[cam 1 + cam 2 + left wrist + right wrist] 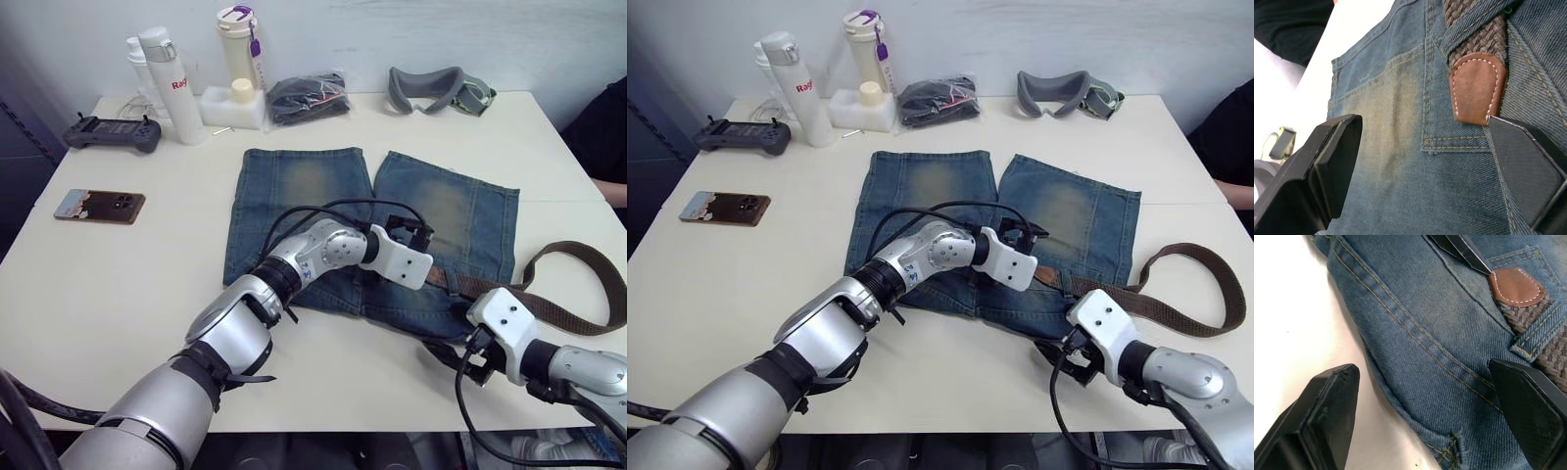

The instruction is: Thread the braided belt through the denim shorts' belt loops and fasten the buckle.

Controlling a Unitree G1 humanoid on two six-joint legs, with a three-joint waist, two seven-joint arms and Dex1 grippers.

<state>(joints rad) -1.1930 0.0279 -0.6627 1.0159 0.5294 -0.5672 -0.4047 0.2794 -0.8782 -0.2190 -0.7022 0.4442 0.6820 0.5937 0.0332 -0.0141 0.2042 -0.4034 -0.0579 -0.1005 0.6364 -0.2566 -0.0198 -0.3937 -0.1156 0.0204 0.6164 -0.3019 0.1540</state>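
White table (118, 294) carries, along its far edge, a black handheld controller (113, 133), two white bottles (171, 83), a white-and-purple bottle (241, 44), a white foam block (233, 108), a black bundled cloth (308, 97) and grey goggles (438, 88); a phone (100, 206) lies near the controller.

The two eye views are looking down from the head over the table (118, 294), sharing nearly the whole scene. Both wrist views are sitting very close over the shorts (323, 196), each looking along its own fingers and sharing the belt (1479, 44) tip.
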